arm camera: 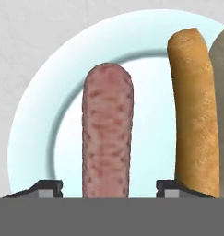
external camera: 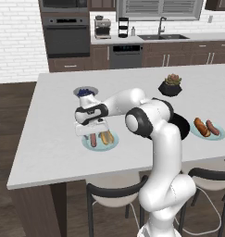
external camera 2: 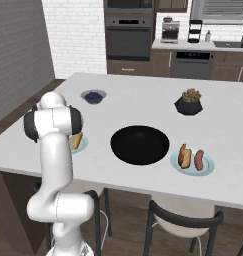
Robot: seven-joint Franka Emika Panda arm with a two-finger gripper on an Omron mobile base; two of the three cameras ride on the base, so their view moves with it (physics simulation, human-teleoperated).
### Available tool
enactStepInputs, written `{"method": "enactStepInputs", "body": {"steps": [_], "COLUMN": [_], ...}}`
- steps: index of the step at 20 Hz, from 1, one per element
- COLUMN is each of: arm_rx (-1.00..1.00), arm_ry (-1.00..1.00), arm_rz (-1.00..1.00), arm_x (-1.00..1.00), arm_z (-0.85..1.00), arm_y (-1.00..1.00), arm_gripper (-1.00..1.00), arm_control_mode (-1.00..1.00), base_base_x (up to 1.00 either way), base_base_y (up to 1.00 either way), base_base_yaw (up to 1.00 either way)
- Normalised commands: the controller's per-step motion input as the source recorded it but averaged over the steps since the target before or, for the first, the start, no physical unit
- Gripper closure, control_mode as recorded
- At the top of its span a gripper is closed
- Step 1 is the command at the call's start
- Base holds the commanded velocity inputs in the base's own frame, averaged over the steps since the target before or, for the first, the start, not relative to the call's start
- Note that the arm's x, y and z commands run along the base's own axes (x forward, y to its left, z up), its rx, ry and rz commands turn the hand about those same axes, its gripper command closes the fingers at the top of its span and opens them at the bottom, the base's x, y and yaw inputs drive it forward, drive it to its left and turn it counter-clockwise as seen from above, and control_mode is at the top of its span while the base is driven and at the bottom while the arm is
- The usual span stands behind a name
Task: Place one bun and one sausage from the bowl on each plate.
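My gripper (arm camera: 109, 186) hangs low over the left plate (arm camera: 37, 115), open, its fingertips (arm camera: 51, 186) standing on either side of a pink sausage (arm camera: 108, 138) with gaps on both sides. The sausage lies flat on that plate, and a brown bun (arm camera: 192, 115) lies next to it. From the left base view, the hand (external camera: 88, 124) covers part of this plate (external camera: 101, 146), sausage (external camera: 93, 139) and bun (external camera: 107, 137). The black bowl (external camera 2: 139, 144) sits mid-counter with nothing visible inside. The right plate (external camera 2: 205, 169) holds a bun (external camera 2: 183, 155) and a sausage (external camera 2: 199, 159).
A small grey bowl of blueberries (external camera: 85, 91) stands behind the left plate. A black plant pot (external camera: 170, 86) sits at the back right. Stools (external camera: 116, 192) stand under the counter's front edge. My arm arches over the counter between bowl and left plate.
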Motion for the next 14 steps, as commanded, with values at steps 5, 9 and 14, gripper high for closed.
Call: {"method": "enactStepInputs", "body": {"steps": [5, 9, 14], "arm_rx": [0.01, 0.02, 0.05], "arm_ry": [0.00, -0.01, 0.00], "arm_rz": [0.00, 0.00, -0.01], "arm_x": [-0.17, -0.84, -0.85], "arm_z": [0.40, 0.94, 0.76], "arm_y": [0.00, -0.37, -0.97], "arm_gripper": [-1.00, -1.00, -1.00], "arm_control_mode": [-1.00, -1.00, -1.00], "base_base_x": [0.00, 0.00, 0.00], "base_base_y": [0.00, 0.00, 0.00], "base_base_yaw": [0.00, 0.00, 0.00]}}
